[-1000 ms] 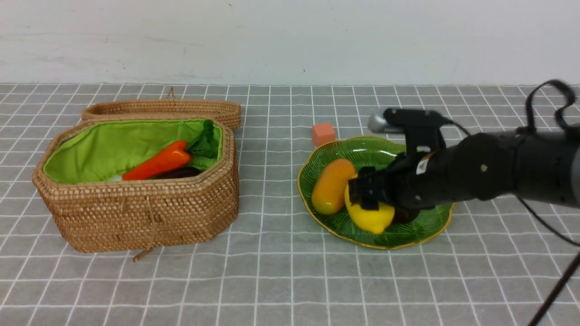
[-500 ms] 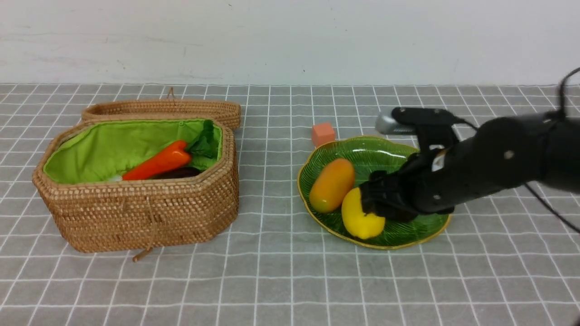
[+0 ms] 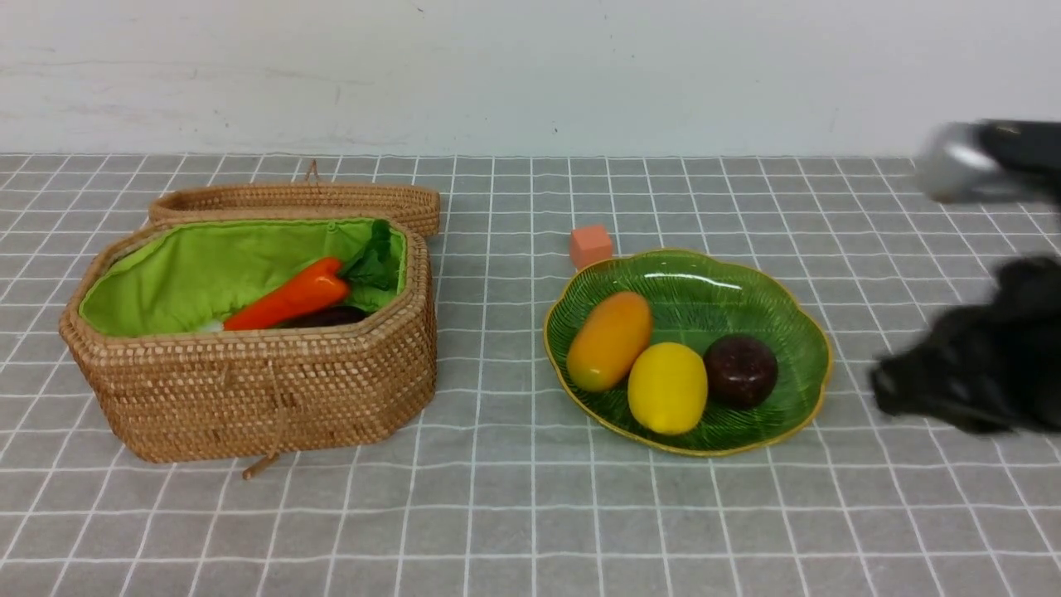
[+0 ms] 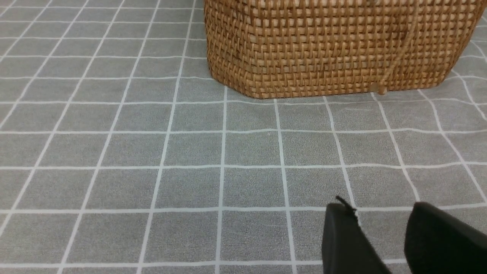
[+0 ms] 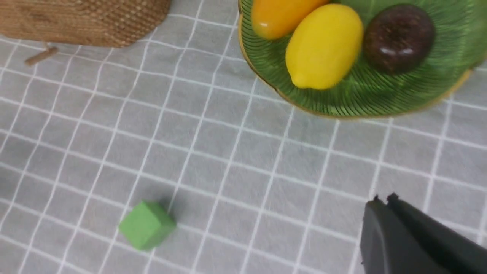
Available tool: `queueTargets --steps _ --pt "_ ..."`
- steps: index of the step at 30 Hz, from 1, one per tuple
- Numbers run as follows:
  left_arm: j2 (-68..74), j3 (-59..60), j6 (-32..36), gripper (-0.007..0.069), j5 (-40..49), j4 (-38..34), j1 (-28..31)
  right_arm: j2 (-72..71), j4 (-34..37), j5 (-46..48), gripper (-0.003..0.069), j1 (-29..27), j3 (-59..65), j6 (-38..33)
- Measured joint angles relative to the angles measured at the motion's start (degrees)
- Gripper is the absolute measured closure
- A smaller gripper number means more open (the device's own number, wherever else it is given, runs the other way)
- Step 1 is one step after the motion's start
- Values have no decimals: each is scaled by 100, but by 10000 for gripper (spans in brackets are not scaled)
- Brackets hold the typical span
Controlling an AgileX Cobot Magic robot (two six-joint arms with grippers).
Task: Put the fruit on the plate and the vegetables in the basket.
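Observation:
On the green plate [image 3: 779,307] lie the mango [image 3: 609,340], the lemon [image 3: 667,387] and the dark maroon ball [image 3: 740,371]; the right wrist view shows the plate [image 5: 380,102], lemon [image 5: 323,45] and ball [image 5: 398,38] too. The wicker basket [image 3: 249,398] stands open at the left, holding the carrot [image 3: 290,303] over the dark eggplant [image 3: 327,317]; the radish is mostly hidden. My right gripper [image 3: 891,390] is blurred at the right edge, clear of the plate, its jaws [image 5: 382,199] shut and empty. My left gripper [image 4: 380,213] hangs open over bare cloth in front of the basket [image 4: 335,45].
The basket's lid [image 3: 298,199] lies behind it. A small orange cube [image 3: 591,245] sits just behind the plate. A green cube [image 5: 146,224] shows on the cloth in the right wrist view. The grey checked cloth covers the table up to a white wall.
My right gripper let go of the lemon, drew back off the plate to the right and shut. The lemon and maroon ball now lie uncovered on the plate.

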Motion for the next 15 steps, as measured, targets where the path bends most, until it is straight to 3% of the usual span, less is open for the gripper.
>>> queueTargets --steps 15 --pt "0 0 0 386 0 0 0 -1541 -75 1098 673 0 741 -14"
